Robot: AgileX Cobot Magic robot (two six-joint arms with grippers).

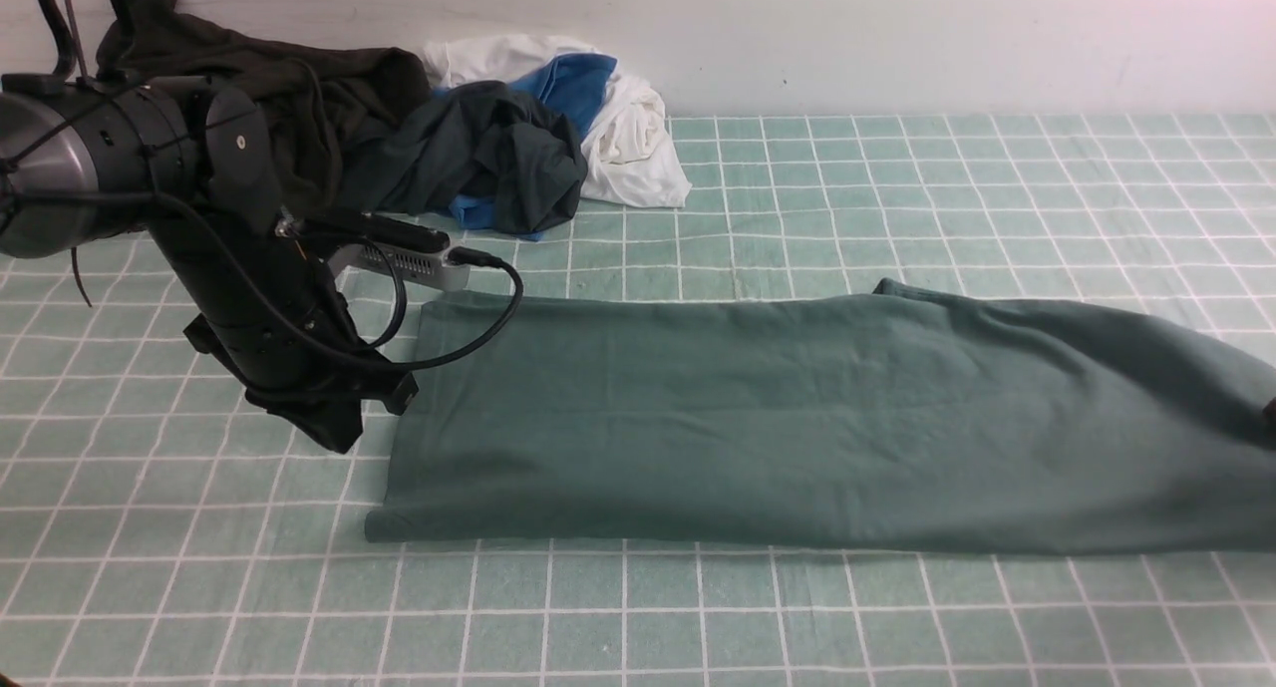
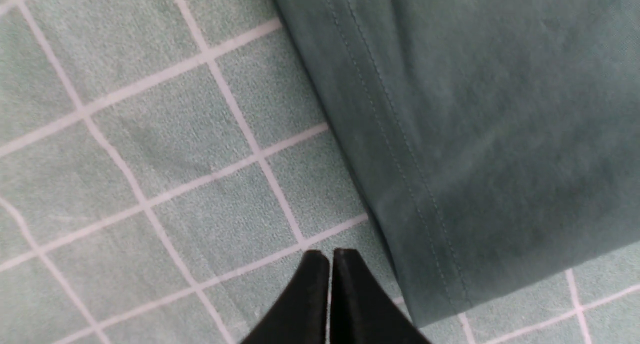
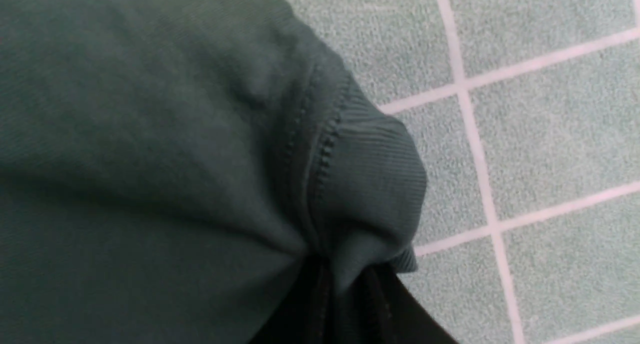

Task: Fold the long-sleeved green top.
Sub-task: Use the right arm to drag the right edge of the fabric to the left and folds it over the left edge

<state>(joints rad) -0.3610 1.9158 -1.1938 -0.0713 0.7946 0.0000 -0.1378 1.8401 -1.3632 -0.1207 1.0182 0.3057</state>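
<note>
The green long-sleeved top (image 1: 797, 418) lies flat as a long folded band across the checked table, from centre left to the right edge. My left gripper (image 1: 334, 430) is shut and empty, just off the top's left hem. In the left wrist view its closed fingertips (image 2: 330, 256) rest over bare tablecloth beside the stitched hem (image 2: 400, 184). My right gripper (image 3: 345, 271) is shut on a bunched ribbed edge (image 3: 375, 174) of the top. In the front view only a dark sliver of the right gripper (image 1: 1271, 408) shows at the right edge.
A pile of other clothes sits at the back left: a black-olive garment (image 1: 249, 79), a dark teal one (image 1: 498, 159) and a white and blue one (image 1: 608, 109). The green checked tablecloth (image 1: 698, 617) runs to the white wall behind.
</note>
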